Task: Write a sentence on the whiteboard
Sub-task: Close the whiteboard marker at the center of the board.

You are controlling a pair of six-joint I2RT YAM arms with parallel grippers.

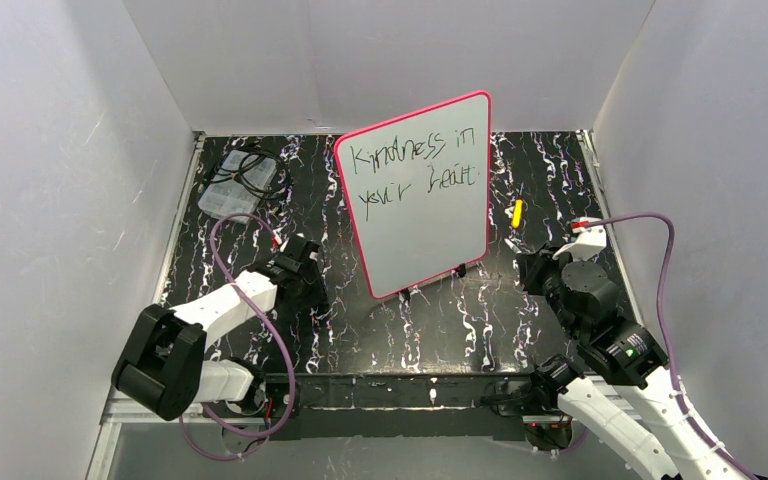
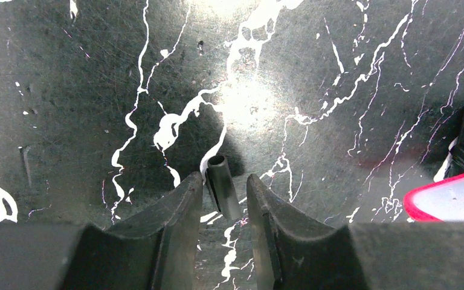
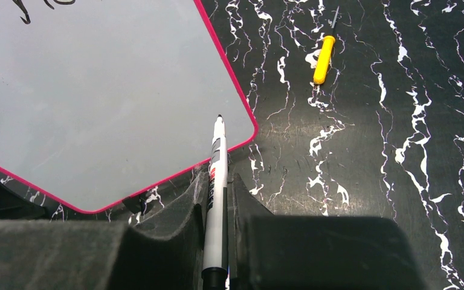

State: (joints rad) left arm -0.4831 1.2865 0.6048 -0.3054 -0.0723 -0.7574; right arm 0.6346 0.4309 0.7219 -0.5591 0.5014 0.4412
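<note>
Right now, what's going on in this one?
The whiteboard stands upright on the table, the sentence "Kindness in your heart" already written across it. The right gripper is shut on an uncapped marker near the board's lower corner. The left gripper points down, jaws open either side of a small dark tube, probably the marker's cap, not clamping it.

I am looking into a robotics lab test cell, not a home or an office. Plain white panel walls [image 1: 60, 150] box in a black, white-veined worktop [image 1: 440, 330] on three sides. Two robot arms, the left arm [image 1: 230, 300] and the right arm [image 1: 600, 310], are mounted on a dark rail [image 1: 400, 392] at its near edge, trailing purple cables [image 1: 665, 290]. A clear plastic box [image 1: 225, 190] holding black wires sits in the far left corner.
</note>
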